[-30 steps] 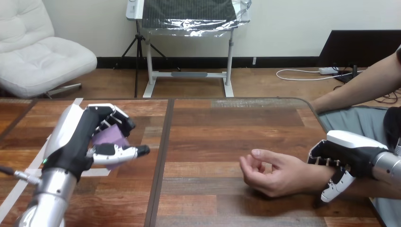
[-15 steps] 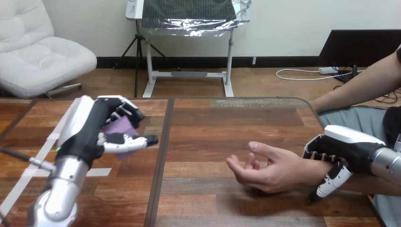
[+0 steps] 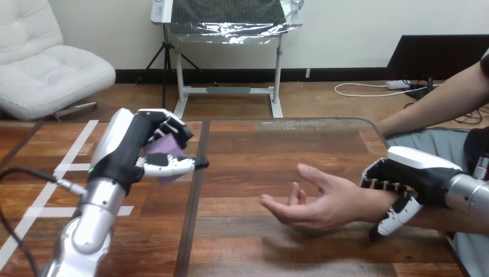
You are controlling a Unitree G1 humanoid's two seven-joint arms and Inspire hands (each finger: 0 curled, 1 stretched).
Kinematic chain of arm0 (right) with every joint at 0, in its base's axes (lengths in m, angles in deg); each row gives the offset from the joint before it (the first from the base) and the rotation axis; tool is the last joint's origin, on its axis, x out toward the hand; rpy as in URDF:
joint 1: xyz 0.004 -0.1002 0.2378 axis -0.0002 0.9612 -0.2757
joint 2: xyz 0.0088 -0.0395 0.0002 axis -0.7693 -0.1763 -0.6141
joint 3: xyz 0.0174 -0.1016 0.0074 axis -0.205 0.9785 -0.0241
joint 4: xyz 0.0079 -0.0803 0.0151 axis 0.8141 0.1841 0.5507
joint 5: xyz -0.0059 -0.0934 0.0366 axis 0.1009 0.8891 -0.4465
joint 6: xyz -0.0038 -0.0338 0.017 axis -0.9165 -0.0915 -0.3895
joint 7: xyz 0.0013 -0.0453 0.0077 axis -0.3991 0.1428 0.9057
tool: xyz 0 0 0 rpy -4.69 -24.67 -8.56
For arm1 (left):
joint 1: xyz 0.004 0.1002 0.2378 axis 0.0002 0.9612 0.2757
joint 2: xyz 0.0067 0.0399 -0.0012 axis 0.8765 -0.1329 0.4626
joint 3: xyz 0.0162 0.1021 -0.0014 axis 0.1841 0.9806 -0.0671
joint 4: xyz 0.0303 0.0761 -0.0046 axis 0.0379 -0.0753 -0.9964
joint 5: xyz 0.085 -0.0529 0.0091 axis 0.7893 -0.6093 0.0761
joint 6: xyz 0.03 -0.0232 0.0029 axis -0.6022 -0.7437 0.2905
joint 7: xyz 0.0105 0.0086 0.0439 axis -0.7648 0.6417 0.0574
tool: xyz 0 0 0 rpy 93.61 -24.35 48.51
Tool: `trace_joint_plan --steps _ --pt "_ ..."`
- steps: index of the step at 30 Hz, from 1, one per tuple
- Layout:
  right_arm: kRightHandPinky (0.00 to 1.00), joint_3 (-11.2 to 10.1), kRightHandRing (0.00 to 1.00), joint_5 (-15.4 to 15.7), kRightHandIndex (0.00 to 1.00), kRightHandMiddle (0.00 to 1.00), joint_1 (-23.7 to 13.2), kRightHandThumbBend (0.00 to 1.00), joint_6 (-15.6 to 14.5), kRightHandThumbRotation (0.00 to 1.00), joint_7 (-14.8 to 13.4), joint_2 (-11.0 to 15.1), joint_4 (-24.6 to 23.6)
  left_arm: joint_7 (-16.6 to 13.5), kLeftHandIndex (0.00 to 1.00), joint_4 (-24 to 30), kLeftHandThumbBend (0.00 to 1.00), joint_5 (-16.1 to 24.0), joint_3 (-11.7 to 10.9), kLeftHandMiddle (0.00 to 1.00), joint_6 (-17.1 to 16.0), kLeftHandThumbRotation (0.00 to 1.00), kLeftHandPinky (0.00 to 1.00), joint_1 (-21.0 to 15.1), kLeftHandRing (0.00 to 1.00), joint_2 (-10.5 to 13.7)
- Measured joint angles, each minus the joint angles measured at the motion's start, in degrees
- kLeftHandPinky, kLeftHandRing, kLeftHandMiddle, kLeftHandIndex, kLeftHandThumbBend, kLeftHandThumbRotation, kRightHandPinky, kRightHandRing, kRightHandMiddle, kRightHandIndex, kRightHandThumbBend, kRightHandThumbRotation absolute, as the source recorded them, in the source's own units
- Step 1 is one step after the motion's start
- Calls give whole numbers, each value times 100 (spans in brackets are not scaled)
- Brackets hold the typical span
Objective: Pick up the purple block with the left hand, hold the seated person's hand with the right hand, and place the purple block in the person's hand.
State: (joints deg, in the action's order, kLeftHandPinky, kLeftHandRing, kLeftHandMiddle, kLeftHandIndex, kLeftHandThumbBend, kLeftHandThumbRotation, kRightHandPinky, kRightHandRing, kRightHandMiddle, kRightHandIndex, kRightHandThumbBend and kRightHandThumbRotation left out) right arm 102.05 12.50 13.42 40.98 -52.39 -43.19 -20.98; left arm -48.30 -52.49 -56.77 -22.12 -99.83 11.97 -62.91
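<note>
Head view: the left hand (image 3: 135, 151) is raised over the left half of the wooden table (image 3: 271, 144), fingers and thumb curled round the purple block (image 3: 160, 146) — the block sits in that grip, clear of the tabletop. At the right, the right hand (image 3: 412, 173) has its fingers and thumb wrapped round the person's wrist (image 3: 367, 202). The person's hand (image 3: 314, 205) is palm-up, fingers loosely open — well apart from the block.

Left hand (image 3: 134, 151): black body, with a long white shell along its back. Fingers are jointed in black and white; the thumb is white with a black tip. Behind the hand, the left forearm (image 3: 92, 222) is a rounded silver tube.

Right hand (image 3: 406, 173): same black body, white back shell and white-shelled thumb. Behind it, the right forearm (image 3: 470, 193) is silver.
</note>
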Motion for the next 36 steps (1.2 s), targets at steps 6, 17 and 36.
trace_joint_plan --steps 6,17,36 --pt "37 -14 43 -6 54 50 22 90 -24 3 -1 -37 -178 0 45 -240 68 2 86 43 -58 0 33 -219 38 -106" --pt "36 -80 41 -107 54 48 49 91 -64 3 79 -160 -442 40 45 -581 67 -1 151 43 -114 0 32 -522 37 -291" --pt "37 -94 42 -202 55 48 94 91 -114 6 259 -335 -1019 42 45 -1059 66 5 339 43 -114 0 32 -835 37 -537"
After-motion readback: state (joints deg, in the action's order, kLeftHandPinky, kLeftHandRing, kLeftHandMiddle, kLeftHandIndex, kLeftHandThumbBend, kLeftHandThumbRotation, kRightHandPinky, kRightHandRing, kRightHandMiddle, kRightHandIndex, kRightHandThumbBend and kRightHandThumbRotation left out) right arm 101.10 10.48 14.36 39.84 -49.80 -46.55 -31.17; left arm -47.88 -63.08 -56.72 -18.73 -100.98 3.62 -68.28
